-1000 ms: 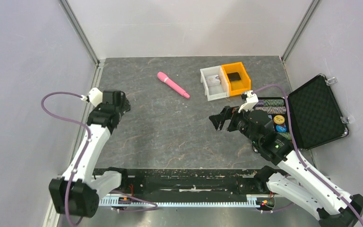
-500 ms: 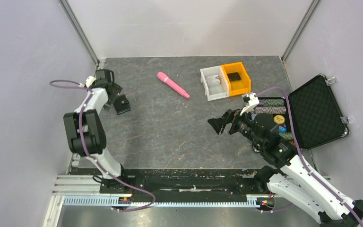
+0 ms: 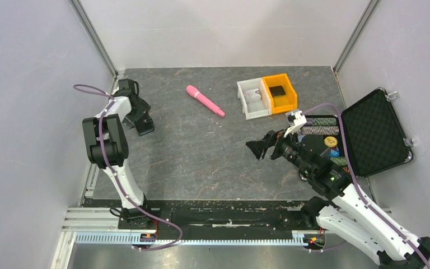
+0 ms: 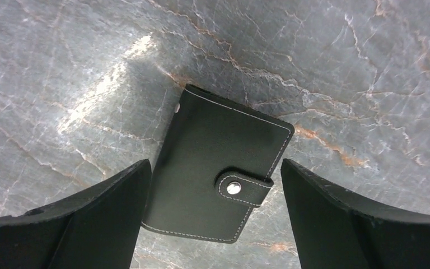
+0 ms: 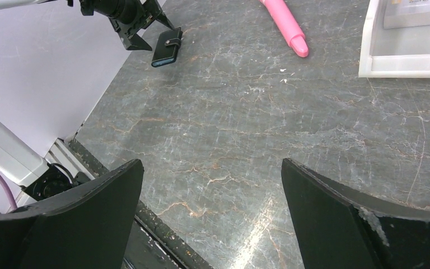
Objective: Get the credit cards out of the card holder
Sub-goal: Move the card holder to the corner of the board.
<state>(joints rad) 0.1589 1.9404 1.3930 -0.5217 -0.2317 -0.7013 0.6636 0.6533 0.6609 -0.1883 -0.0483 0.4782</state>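
One card holder (image 4: 218, 185), black, closed, snap tab fastened, flat on the table (image 4: 341, 67) at far left; left tool (image 4: 215, 168) spread wide, a finger either side of it, gripping nothing; right tool (image 5: 210, 168) wide open, empty, over mid-table, well apart.

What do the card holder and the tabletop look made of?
The card holder: likely black leather or imitation, matt, with pale edge stitching and a shiny metal snap on its tab. The table: grey stone-look surface with rusty veins and a soft sheen; possibly printed laminate.
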